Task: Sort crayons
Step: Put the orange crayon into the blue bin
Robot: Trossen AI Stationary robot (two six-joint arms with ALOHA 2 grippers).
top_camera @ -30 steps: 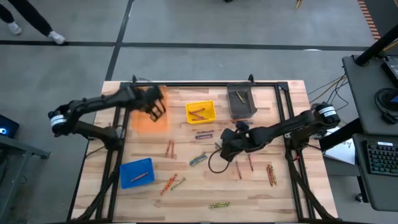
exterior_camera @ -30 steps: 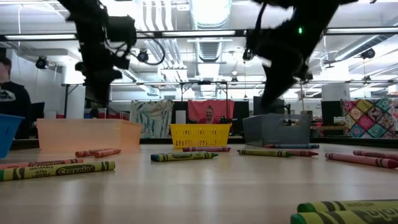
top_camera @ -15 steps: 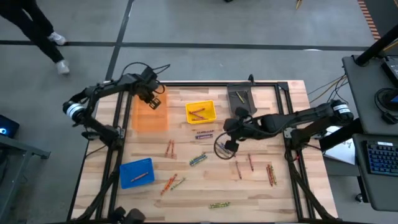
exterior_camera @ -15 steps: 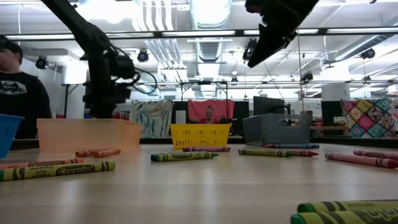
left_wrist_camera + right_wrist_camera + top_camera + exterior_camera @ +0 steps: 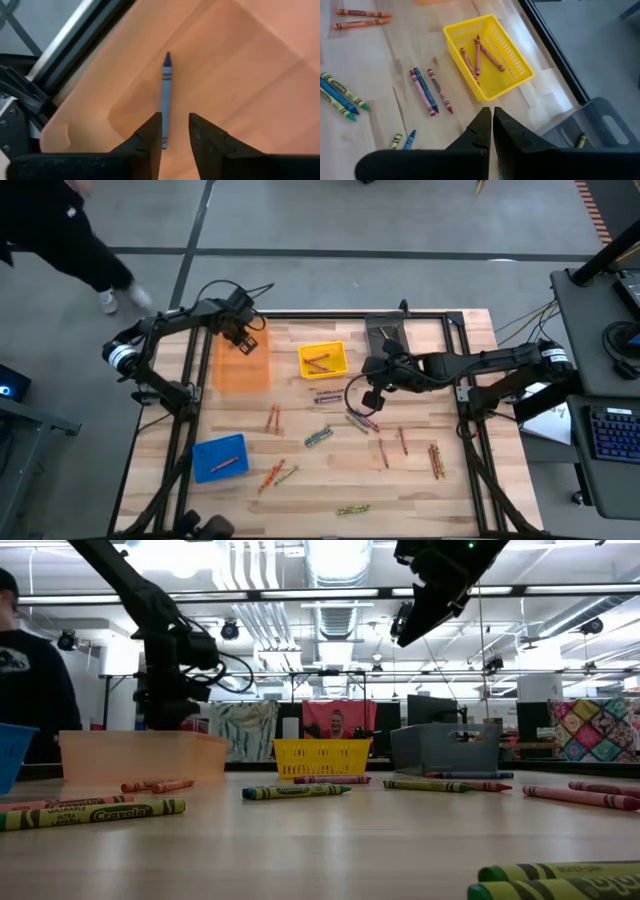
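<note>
Left gripper (image 5: 243, 340): over orange bin (image 5: 226, 374), far end; fingers narrowly parted, nothing held. Blue crayon (image 5: 165, 95) lies loose on bin floor directly below, long axis in line with finger gap.

Yellow bin (image 5: 336, 370): holds reddish crayons.

Right gripper (image 5: 374, 397): raised mid-table, fingers closed, empty. Nearest loose crayons (image 5: 329, 395) beside it toward yellow bin; right arm nearer these.

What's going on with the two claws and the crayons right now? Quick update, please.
Left gripper over orange bin, fingers parted, blue crayon in bin. Right gripper shut, empty, above table near yellow bin. Nothing blocking.
</note>
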